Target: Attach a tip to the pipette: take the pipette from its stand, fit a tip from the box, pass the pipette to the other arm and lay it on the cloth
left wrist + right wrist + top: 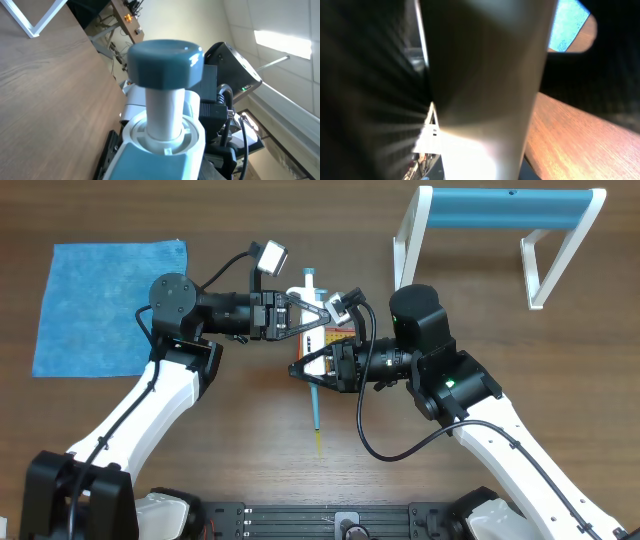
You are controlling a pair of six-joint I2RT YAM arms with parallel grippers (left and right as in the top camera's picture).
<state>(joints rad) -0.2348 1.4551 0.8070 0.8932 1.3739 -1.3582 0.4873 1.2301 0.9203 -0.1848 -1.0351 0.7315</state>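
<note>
We have one table (250, 440), with one white-and-blue stand (505, 208) at its far right and one blue cloth (100, 305) at its far left. Two grippers meet mid-table. The right gripper (312, 366) is clamped on the one pipette (315, 405), and the left gripper (288, 315) sits at its plunger end (gripping or not, we cannot tell). One yellow tip (320, 442) is fitted.

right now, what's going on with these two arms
It looks like a handover over the middle of the table. The right claw holds the pipette by its body, with a yellow tip already fitted and pointing toward the arms' bases. The left claw is at the pipette's upper end, by the plunger. The pipette is not yet on the cloth at the left.
</note>
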